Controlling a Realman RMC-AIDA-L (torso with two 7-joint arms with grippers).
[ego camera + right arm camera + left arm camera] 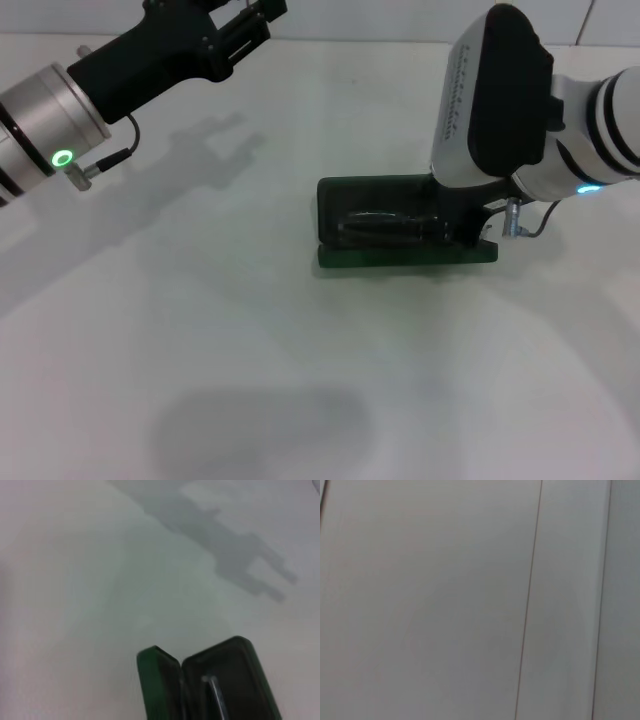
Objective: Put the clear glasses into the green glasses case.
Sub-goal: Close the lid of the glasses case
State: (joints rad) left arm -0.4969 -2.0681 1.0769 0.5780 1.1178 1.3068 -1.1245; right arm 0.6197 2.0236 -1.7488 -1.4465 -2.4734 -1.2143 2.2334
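The green glasses case [400, 258] lies open near the middle of the white table, its dark lining facing up. Faint glints inside it mark the clear glasses [385, 225], lying along the dark interior. My right gripper [468, 225] is down at the case's right end, mostly hidden under its own wrist. In the right wrist view the open case [152, 685] shows both halves, and a thin clear arm of the glasses [216, 697] lies in the dark half. My left gripper [255, 20] hangs raised at the far left, away from the case.
The white table [200, 330] spreads wide around the case, with arm shadows on it. The left wrist view holds only a pale surface with a thin seam [527, 605].
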